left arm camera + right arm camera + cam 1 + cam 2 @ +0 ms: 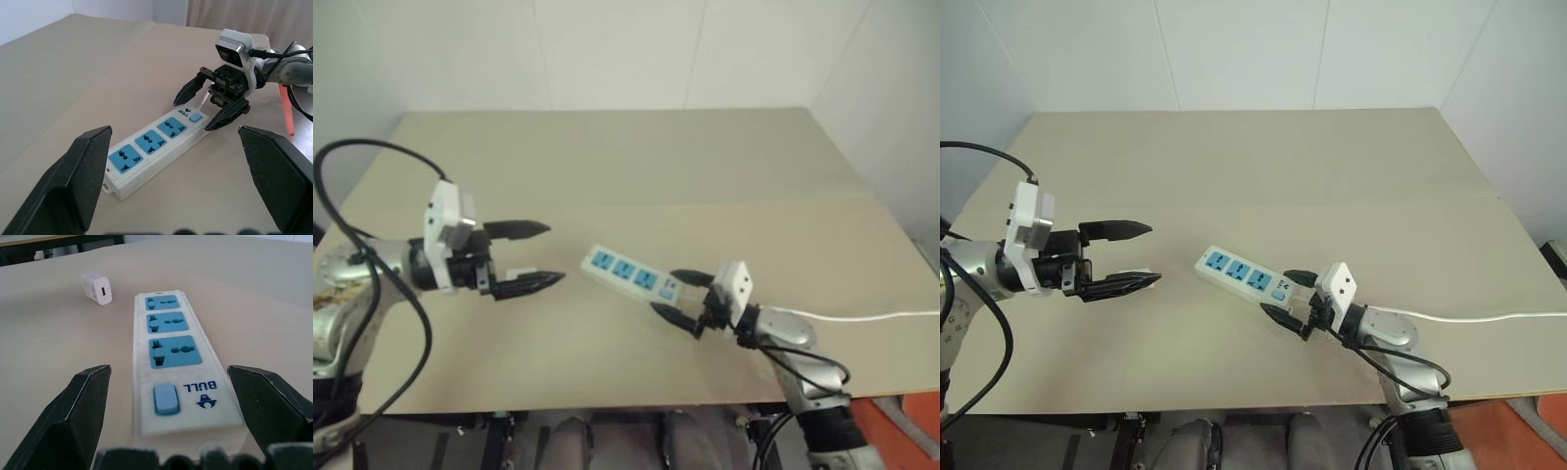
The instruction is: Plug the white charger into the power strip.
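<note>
The power strip (171, 360) has its switch end between the wide-open right gripper's (1286, 296) fingers; the white charger (97, 288) lies beyond; the left gripper (1136, 255) gapes wide.

We count one power strip (1244, 276) on the counter (1263, 166), carrying three blue sockets (167, 325) in a row and one blue-grey switch (165, 399). One white cord (1489, 317) runs off it. Beside it lies one white charger (97, 288). Two grippers, one left (536, 255) and one right (679, 293), each show two black fingers.
</note>
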